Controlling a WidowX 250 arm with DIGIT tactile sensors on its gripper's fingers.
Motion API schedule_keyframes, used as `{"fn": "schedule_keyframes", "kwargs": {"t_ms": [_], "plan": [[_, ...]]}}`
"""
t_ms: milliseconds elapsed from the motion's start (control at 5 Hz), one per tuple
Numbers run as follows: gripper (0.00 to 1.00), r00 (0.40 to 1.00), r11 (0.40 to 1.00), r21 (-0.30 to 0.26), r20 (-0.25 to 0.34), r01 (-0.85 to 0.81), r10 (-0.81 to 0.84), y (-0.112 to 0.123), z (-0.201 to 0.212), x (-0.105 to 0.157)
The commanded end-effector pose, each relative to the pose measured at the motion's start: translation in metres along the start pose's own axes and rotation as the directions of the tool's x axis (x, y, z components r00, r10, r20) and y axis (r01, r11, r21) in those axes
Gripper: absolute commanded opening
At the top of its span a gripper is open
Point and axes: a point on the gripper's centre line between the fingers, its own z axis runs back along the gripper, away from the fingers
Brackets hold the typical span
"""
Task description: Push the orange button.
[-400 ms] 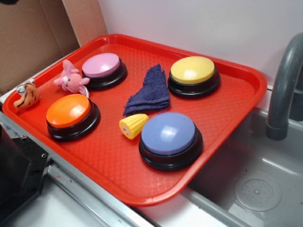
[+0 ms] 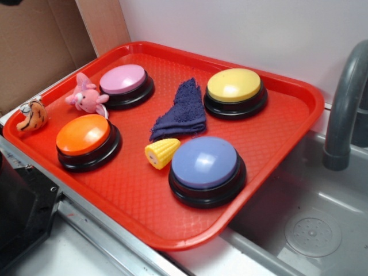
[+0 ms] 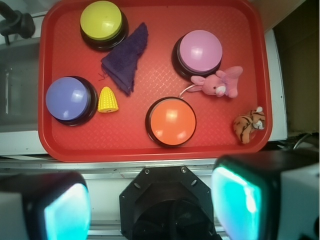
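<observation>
The orange button [image 2: 83, 135], an orange dome on a black round base, sits near the front left of the red tray [image 2: 144, 195]. In the wrist view the orange button [image 3: 171, 121] lies near the tray's near edge, above and between my fingers. My gripper [image 3: 152, 202] is open and empty, high above the robot base, back from the tray. Its two cyan-padded fingers [image 3: 235, 200] stand wide apart at the bottom of that view. The gripper does not show in the exterior view.
On the tray are a pink button [image 2: 123, 80], a yellow button [image 2: 234, 86], a blue-violet button [image 2: 205, 164], a purple cloth [image 2: 183, 112], a toy corn [image 2: 162, 152], a pink plush [image 2: 85, 98] and a tiger plush [image 2: 31, 115]. A sink [image 2: 310, 218] and grey faucet [image 2: 345, 109] are at right.
</observation>
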Motion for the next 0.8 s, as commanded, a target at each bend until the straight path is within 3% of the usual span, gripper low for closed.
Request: {"fn": "schedule_keyframes", "kwargs": {"t_ms": [0, 200, 400, 600], "plan": [[1.00, 1.000, 0.999, 0.038, 0.017, 0.003, -0.003, 0.045, -0.094, 0.010], [1.00, 1.000, 0.995, 0.102, 0.012, -0.002, 0.001, 0.052, -0.114, 0.025], [1.00, 0.999, 0.990, 0.137, 0.005, 0.041, -0.042, 0.040, -0.139, 0.044], [1.00, 0.998, 0.993, 0.110, 0.039, 0.039, -0.043, 0.030, -0.153, 0.050]]}}
